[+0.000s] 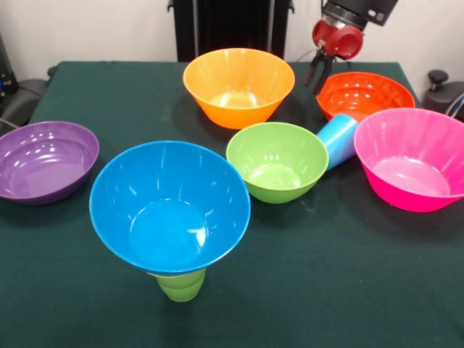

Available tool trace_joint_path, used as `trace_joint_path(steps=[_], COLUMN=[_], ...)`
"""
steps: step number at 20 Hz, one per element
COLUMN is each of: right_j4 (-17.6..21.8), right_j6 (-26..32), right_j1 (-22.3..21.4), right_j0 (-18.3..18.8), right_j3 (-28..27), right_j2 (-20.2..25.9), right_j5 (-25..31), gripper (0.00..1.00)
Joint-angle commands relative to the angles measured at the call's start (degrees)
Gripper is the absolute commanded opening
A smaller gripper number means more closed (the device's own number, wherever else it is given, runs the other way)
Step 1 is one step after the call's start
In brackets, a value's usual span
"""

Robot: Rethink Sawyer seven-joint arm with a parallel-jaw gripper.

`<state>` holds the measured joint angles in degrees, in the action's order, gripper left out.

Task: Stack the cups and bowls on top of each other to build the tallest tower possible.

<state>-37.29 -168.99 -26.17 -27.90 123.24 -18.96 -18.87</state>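
Observation:
A large blue bowl (170, 206) rests upright on a lime green cup (180, 284) near the front of the table. Behind it to the right stands a green bowl (278, 159). A light blue cup (338, 139) lies tilted between the green bowl and a pink bowl (413, 156). A yellow-orange bowl (238, 87) and a red-orange bowl (365, 94) stand at the back, and a purple bowl (45, 159) sits at the left edge. My gripper (314, 85) hangs open and empty just left of the red-orange bowl's rim, above the table.
The dark green cloth table (341, 275) has bare room at the front right and between the purple and yellow-orange bowls. Black equipment (444, 90) stands off the table's right back corner, and more (18, 98) off the left.

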Motion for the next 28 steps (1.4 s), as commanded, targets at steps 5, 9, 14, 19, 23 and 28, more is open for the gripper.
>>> trace_joint_path(steps=[5,9,14,19,23,28], right_j4=[0.3,2.7,5.2,6.2,8.0,18.1], right_j6=[-10.7,-10.3,-9.7,-7.3,-4.7,-5.8], right_j1=[1.8,-1.5,-5.3,-10.9,-15.6,-12.6], right_j0=[-0.1,1.4,2.5,1.8,1.5,7.1], right_j3=[1.3,3.6,6.4,8.6,10.1,9.8], right_j2=[7.4,7.3,7.1,4.1,2.6,7.7], right_j5=[-1.7,-1.0,-0.6,1.2,3.3,-4.5], gripper=[1.00,1.00,1.00,1.00,1.00,1.00])
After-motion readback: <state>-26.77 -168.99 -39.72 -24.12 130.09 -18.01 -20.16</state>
